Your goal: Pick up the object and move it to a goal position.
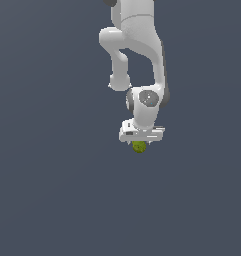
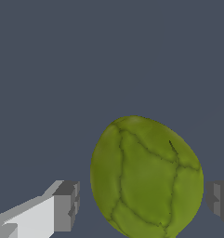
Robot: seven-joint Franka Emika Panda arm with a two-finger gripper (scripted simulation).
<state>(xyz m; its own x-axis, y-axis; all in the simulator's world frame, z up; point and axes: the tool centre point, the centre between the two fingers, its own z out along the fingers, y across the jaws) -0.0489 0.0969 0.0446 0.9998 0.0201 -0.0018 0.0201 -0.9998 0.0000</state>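
The object is a small olive-green ball (image 1: 139,146) with darker mottled veins, lying on the dark grey floor. My white gripper (image 1: 140,141) hangs straight over it, and its hand hides the ball's upper part in the exterior view. In the wrist view the ball (image 2: 146,179) sits between the two fingers of my gripper (image 2: 142,202). One grey fingertip (image 2: 67,204) stands clear of the ball with a visible gap. The other fingertip (image 2: 219,197) is very near the ball's side; I cannot tell whether it touches. The jaws are open around the ball.
The flat dark grey floor (image 1: 52,190) fills both views. The white arm (image 1: 137,45) reaches in from the top of the exterior view. No goal marker shows.
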